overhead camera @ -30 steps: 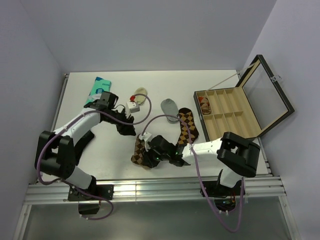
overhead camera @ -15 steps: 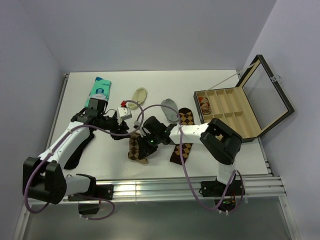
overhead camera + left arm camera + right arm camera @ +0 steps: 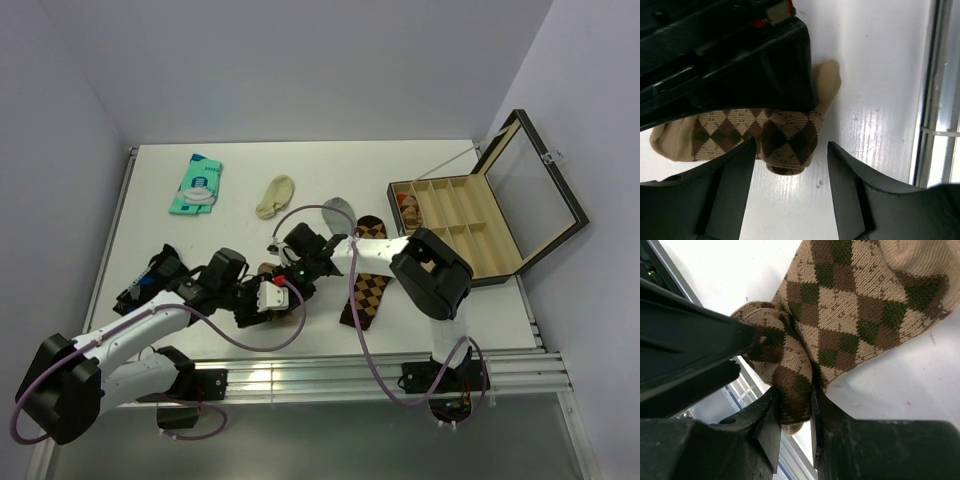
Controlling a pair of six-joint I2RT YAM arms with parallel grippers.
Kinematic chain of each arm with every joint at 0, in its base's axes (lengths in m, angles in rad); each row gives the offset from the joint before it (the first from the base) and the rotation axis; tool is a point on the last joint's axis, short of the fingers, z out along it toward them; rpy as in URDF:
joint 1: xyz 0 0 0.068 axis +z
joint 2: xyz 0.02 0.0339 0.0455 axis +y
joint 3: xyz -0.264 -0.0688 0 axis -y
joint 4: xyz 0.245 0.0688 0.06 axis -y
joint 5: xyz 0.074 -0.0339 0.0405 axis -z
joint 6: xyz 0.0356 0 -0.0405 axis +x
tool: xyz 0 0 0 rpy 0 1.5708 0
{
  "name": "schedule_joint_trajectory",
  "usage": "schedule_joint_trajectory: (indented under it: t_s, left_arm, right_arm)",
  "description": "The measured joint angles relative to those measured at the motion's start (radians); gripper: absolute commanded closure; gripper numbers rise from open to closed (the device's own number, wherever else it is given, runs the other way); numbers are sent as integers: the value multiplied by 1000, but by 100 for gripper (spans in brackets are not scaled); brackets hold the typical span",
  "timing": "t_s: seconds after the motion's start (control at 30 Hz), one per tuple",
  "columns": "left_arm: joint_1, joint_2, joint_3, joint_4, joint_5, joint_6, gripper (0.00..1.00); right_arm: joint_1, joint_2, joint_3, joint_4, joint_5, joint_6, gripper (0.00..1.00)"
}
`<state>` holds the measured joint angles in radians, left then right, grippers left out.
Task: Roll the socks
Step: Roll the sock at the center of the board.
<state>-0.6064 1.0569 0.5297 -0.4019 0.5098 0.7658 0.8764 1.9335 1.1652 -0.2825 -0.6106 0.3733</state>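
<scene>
Right gripper [image 3: 794, 412] pinches a bunched fold of knit argyle sock [image 3: 840, 315] — near edge, about midway. Left gripper [image 3: 789, 146] spread wide, straddling its rounded end; second sock [image 3: 366, 292] lies flat alongside.

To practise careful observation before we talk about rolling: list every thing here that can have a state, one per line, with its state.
right gripper: shut on a fold of the held sock.
left gripper: open, fingers either side of that sock's end.
held sock: bunched, not yet rolled.
other patterned sock: flat, unrolled.
box: lid open.
</scene>
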Motion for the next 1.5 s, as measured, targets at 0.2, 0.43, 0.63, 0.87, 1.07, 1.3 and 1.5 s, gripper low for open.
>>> schedule_joint_trajectory:
  t_s: [0.2,0.43,0.63,0.87,1.07,1.3,1.5]
  left_arm:
    - [-82,1,-41,73,-91,0,36]
    - [-136,26,-61,139,-153,1,35]
    - [-153,67,-82,162,-193,5,38]
    - [-156,140,-62,174,-201,-2,71]
    - [-157,201,-15,163,-170,0,100]
    - [-156,211,-2,145,-103,8,100]
    - [-147,298,80,74,-15,15,100]
  right_arm:
    - [0,1,0,-2,-4,0,83]
    - [0,3,0,0,-12,0,83]
    - [0,3,-1,2,-17,0,80]
    - [-7,-1,-27,34,-37,8,61]
    - [-18,-64,-110,79,-12,37,48]
    - [-62,-305,-367,167,106,105,40]
    - [-111,-574,-559,234,241,171,39]
